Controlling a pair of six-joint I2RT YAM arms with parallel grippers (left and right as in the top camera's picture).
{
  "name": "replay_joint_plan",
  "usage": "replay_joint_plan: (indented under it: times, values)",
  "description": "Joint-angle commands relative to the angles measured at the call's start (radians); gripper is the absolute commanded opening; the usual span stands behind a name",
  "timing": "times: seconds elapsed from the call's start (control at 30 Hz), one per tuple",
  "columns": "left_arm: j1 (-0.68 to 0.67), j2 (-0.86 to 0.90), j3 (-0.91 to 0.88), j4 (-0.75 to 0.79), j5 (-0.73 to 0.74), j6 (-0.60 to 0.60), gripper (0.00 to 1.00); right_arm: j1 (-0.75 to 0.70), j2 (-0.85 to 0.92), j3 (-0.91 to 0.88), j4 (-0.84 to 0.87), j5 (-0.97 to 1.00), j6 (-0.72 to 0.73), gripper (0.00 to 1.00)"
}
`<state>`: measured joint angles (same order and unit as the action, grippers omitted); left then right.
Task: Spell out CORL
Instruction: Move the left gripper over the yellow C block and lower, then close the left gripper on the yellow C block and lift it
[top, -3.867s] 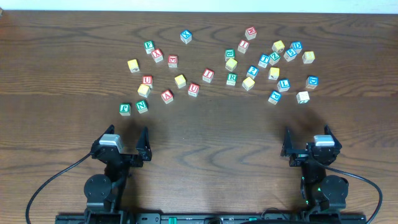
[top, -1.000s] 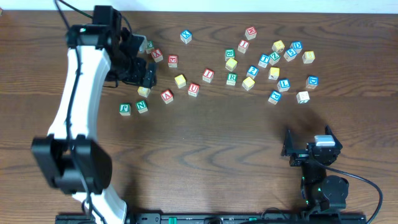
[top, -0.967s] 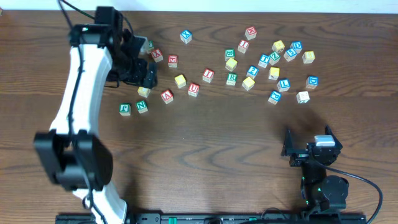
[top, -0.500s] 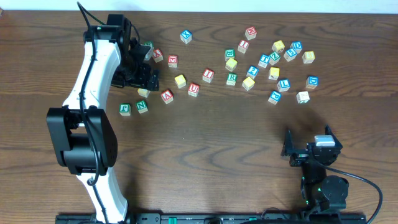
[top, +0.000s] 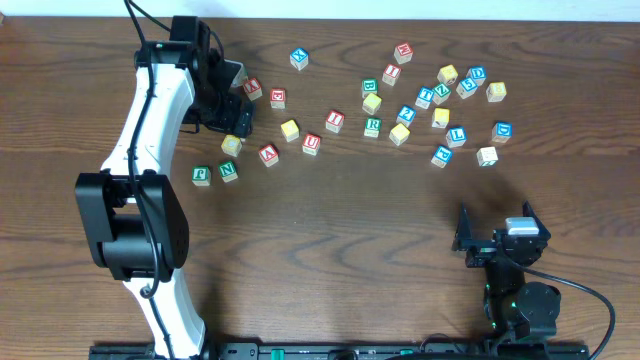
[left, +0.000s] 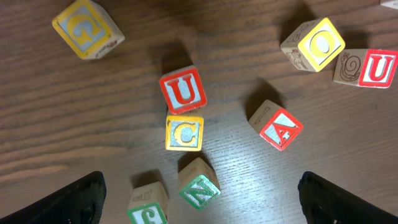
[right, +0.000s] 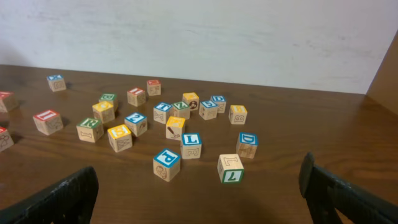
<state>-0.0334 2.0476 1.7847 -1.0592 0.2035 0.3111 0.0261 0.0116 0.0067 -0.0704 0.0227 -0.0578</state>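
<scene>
Lettered wooden blocks lie scattered across the far half of the table. The yellow C block (left: 184, 133) lies just below a red U block (left: 182, 90); it also shows in the overhead view (top: 231, 145). A yellow O block (left: 313, 43) lies to the right, also in the overhead view (top: 290, 129). The green R block (top: 373, 126) and blue L block (top: 457, 135) lie further right; the L also shows in the right wrist view (right: 191, 145). My left gripper (top: 238, 98) hovers open and empty above the left cluster, its fingers (left: 199, 202) wide apart. My right gripper (top: 492, 243) rests open and empty at the front right.
A green N block (left: 199, 184) and another green block (left: 149, 205) lie close below the C. A red A block (left: 277, 124), a second red U (left: 367, 67) and a yellow G (left: 87, 28) lie around it. A blue P block (right: 166, 163) lies near the right gripper.
My left arm has risen from rest and reached out over the left cluster of blocks. In the last half second its gripper shifted slightly toward the far edge. The right arm has not moved.
</scene>
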Motion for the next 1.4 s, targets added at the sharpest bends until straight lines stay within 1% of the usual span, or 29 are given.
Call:
replay_joint_plan:
  times: [0.0,0.1,0.23,0.53,0.8,1.07,1.37]
  values:
    - [0.005,-0.010,0.012,0.018,-0.014,0.010,0.97,-0.006,-0.006,-0.001,-0.004,0.008,0.013,0.99]
    - [0.005,-0.008,-0.013,0.035,-0.018,0.010,0.97,-0.006,-0.006,-0.001,-0.004,0.008,0.013,0.99]
    - [0.005,-0.008,-0.066,0.072,-0.058,0.010,0.97,-0.006,-0.006,-0.001,-0.004,0.008,0.013,0.99]
    - [0.005,-0.007,-0.145,0.131,-0.059,0.010,0.96,-0.006,-0.006,-0.001,-0.004,0.008,0.013,0.99]
    - [0.005,-0.007,-0.243,0.232,-0.059,0.010,0.96,-0.006,-0.006,-0.001,-0.004,0.008,0.012,0.99]
    - [0.005,-0.006,-0.264,0.273,-0.058,0.010,0.95,-0.006,-0.006,-0.001,-0.004,0.008,0.012,0.99]
    - [0.005,-0.001,-0.293,0.355,-0.058,0.010,0.95,-0.006,-0.006,-0.001,-0.004,0.008,0.013,0.99]
